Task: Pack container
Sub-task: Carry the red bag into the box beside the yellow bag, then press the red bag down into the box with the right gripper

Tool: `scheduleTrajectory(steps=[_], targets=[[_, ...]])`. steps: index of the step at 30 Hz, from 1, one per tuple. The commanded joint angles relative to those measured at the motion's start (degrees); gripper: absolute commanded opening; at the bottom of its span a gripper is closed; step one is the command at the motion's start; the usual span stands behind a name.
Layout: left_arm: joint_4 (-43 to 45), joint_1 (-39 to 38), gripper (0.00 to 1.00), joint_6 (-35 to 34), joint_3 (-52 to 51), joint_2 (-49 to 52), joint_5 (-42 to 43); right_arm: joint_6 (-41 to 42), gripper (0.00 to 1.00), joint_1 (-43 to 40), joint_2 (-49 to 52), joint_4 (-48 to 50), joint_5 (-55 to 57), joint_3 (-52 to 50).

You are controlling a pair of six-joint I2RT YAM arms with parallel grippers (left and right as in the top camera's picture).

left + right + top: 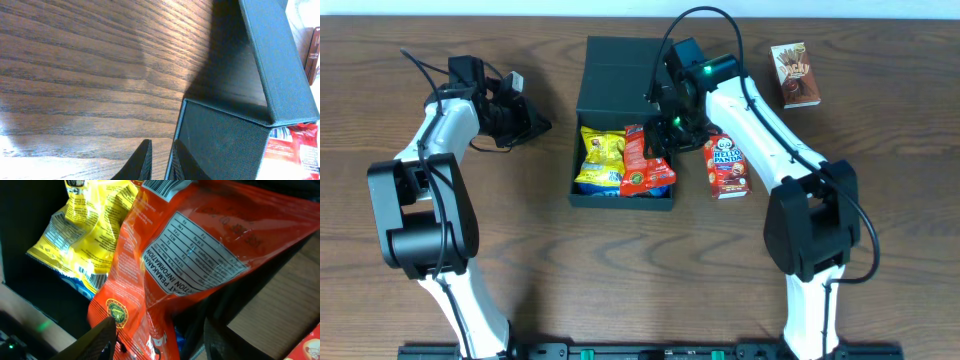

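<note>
- Brown wood-grain tabletop [620,270] carries the matte dark-teal rectangular cardboard container [620,75], lid open, centred between both arms.
- Left gripper [161,159]: jaws narrow, empty.
- Right gripper [657,138]: jaws spread over the orange foil snack packet [642,165] inside the container.

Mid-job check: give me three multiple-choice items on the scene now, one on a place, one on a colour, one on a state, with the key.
1. The container has its lid: A open; B shut; C torn off.
2. The Hello Panda box lies: A in the container; B on the lid; C on the table beside the container.
3. The packet beside the orange packet in the container is: A green; B yellow; C white.
Key: 1 A, the lid is folded back; 2 C, it rests on wood outside the container's wall; 3 B, the yellow packet lies against it.
</note>
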Motion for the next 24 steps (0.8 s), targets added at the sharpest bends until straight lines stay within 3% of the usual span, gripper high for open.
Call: scheduleTrajectory(steps=[1,7,8,10,24], targets=[[0.02,0.44,0.16,0.02,0.07,-1.09,0.37,0.28,0.57,-0.52,-0.22,-0.98,2.12,2.95],[0.02,0.42,0.16,0.02,0.07,-1.09,0.37,-0.02,0.57,-0.15,-0.22,-8.33,10.82,14.19],[0.02,0.42,0.16,0.02,0.07,-1.09,0.37,-0.44,0.43,0.04,-0.22,-9.35,11.32,16.04],[0.02,0.42,0.16,0.02,0.07,-1.09,0.35,-0.39,0.01,0.44,-0.22,-10.05,10.71,17.92],[0.04,0.44,0.16,0.02,0.07,-1.09,0.33,-2.45,0.01,4.15,8.04,-7.76,6.4,7.78]])
